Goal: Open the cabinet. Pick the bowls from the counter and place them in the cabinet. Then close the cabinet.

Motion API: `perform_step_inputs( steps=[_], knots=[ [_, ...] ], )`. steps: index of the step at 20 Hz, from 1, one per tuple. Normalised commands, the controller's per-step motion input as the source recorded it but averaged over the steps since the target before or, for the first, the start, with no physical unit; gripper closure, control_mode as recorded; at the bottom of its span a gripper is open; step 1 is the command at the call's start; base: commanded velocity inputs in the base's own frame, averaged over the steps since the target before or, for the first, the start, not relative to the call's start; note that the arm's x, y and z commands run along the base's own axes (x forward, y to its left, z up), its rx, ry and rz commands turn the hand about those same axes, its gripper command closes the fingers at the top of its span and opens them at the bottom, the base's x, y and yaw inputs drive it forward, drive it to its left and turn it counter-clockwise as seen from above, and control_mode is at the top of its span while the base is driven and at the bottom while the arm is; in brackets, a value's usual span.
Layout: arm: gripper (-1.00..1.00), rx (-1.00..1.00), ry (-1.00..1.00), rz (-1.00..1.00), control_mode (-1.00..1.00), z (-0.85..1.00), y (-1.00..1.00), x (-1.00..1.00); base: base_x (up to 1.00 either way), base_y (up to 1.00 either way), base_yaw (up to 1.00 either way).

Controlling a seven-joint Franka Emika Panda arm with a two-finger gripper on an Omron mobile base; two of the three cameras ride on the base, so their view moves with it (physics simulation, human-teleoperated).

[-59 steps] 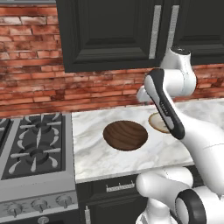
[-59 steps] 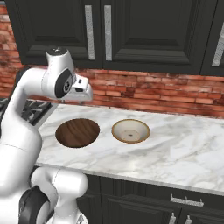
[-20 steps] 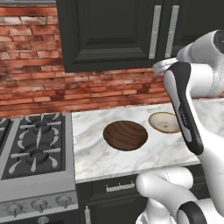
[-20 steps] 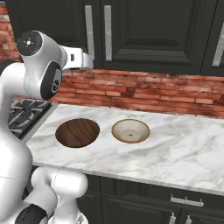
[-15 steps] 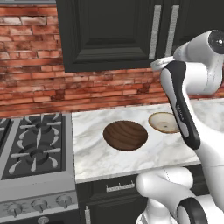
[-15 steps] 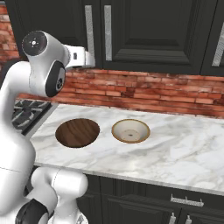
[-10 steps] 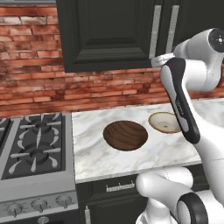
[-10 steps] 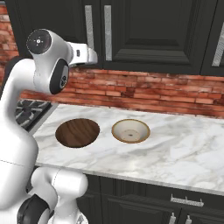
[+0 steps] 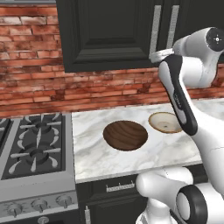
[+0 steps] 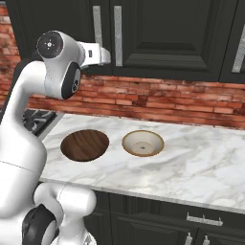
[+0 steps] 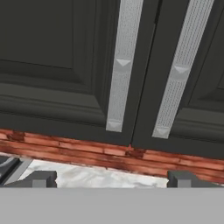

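The black cabinet [image 9: 109, 35] hangs shut above the counter [image 9: 92, 153], its two silver bar handles [image 11: 122, 65] side by side in the hand view. My gripper [image 10: 106, 57] is raised close in front of the lower ends of those handles, open and empty, its fingertips [image 11: 40, 179] spread wide. It touches neither handle. The dark brown wooden bowl [image 9: 125, 135] and the cream bowl [image 9: 162, 123] sit next to each other on the marble, upright. In the right base view the brown bowl [image 10: 85, 144] lies left of the cream bowl [image 10: 142, 143].
A gas stovetop [image 9: 30, 144] with black grates adjoins the counter on the left. A red brick wall [image 10: 158, 98] runs between counter and cabinet. Dark drawers [image 10: 201, 220] sit under the counter's front edge. Bare marble [image 10: 206, 158] stretches to the right of the bowls.
The arm has lifted the hand from above the bowls up and closer to the cabinet's handles. The jaws stayed open. Both bowls stayed where they were.
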Motion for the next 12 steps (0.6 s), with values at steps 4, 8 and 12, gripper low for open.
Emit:
perform_step_inputs(
  steps=[4, 8, 12],
  knots=[
    [-1.0, 0.0, 0.0, 0.0, -1.0, 0.0, 0.0, 0.3, 0.0, 0.0, 0.0],
    [-1.0, 0.0, 0.0, 0.0, -1.0, 0.0, 0.0, 0.39, 0.0, 0.0, 0.0],
    [-1.0, 0.0, -0.01, 0.0, -1.0, 0.0, 0.0, 0.4, 0.0, 0.0, 0.0]
  ],
)
